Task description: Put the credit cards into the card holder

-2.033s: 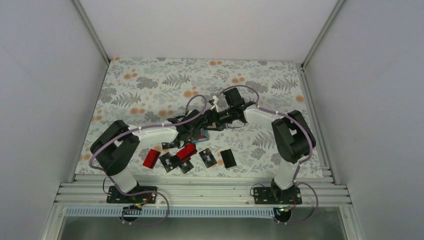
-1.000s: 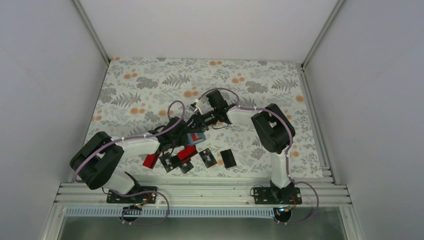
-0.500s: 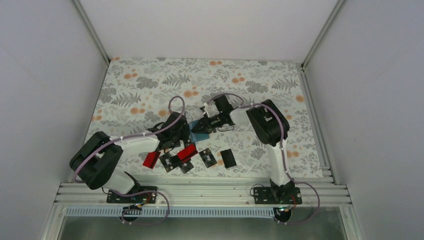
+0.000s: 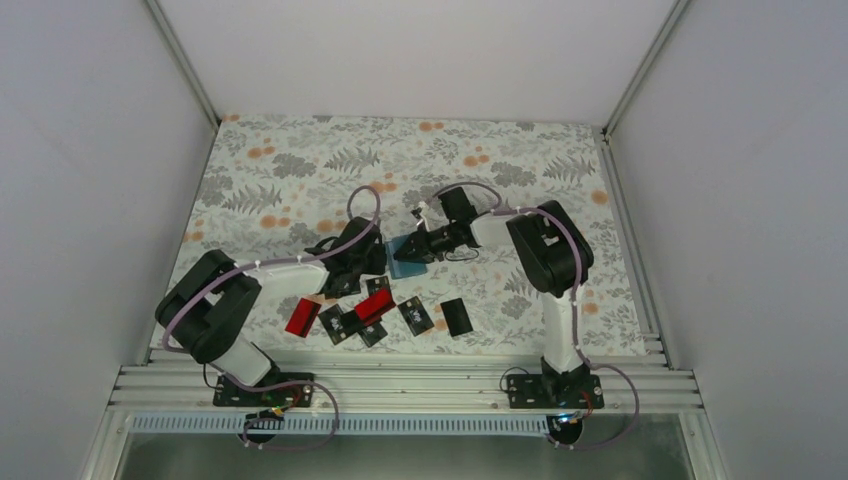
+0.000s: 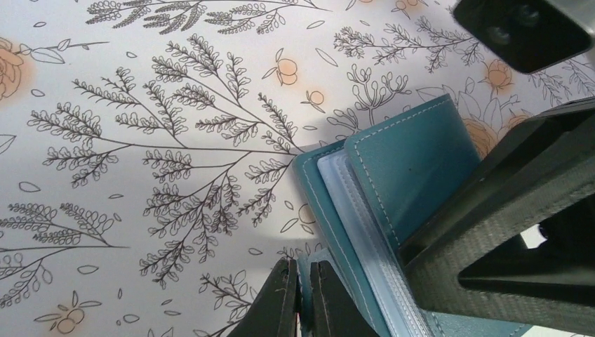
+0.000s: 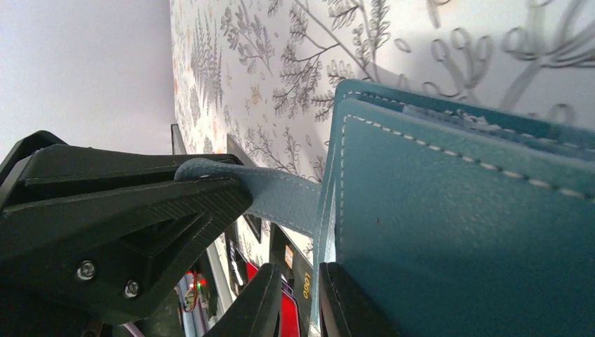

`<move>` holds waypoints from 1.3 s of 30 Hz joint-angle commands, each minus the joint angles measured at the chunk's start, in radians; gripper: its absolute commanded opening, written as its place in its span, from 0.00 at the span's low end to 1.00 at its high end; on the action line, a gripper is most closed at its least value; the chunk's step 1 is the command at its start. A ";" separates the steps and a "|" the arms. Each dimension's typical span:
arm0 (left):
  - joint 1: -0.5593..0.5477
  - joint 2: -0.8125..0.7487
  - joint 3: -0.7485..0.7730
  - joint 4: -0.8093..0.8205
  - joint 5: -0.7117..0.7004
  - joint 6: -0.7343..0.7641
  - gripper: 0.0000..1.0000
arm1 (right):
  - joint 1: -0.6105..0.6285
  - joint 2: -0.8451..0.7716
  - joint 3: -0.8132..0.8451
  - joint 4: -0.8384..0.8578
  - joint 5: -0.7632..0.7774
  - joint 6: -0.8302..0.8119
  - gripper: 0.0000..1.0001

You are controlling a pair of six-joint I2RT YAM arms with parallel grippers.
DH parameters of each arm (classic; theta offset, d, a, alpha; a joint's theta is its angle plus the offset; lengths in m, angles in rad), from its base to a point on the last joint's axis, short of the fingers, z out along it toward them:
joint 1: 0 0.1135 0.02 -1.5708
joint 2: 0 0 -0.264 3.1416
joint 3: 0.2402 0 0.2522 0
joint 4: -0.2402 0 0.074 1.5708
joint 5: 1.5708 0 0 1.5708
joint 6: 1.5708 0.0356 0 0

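The teal card holder [image 4: 404, 262] hangs between my two grippers, just above the mat. In the left wrist view its cover [image 5: 410, 172] stands slightly apart and clear sleeves [image 5: 351, 210] show inside. My left gripper [image 5: 303, 298] is shut on the holder's thin teal strap [image 6: 277, 195]. My right gripper [image 6: 300, 309] has narrow jaws on the edge of the front cover [image 6: 456, 232]. Several credit cards lie on the mat close in front of the holder. Among them are a red one [image 4: 302, 316], another red one [image 4: 374, 306] and black ones [image 4: 455, 316].
The flowered mat [image 4: 300, 170] covers the table. Grey walls stand on both sides, and a metal rail [image 4: 400, 385] runs along the near edge. The two arms meet at the middle. Loose cards lie between them and the rail.
The right gripper has closed from wider jaws onto the holder's cover. It has also come down, while the left gripper has stayed at about the same height.
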 commanded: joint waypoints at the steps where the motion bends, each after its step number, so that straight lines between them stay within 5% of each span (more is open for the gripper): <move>1: 0.008 0.029 0.042 0.008 -0.012 0.032 0.02 | -0.034 -0.039 -0.044 -0.051 0.119 -0.035 0.17; 19: 0.007 0.122 0.102 -0.004 -0.026 0.061 0.02 | -0.122 -0.136 -0.106 -0.070 0.144 -0.073 0.14; 39: 0.005 0.206 0.199 -0.034 0.081 0.068 0.02 | -0.094 -0.040 -0.092 -0.013 0.133 -0.036 0.12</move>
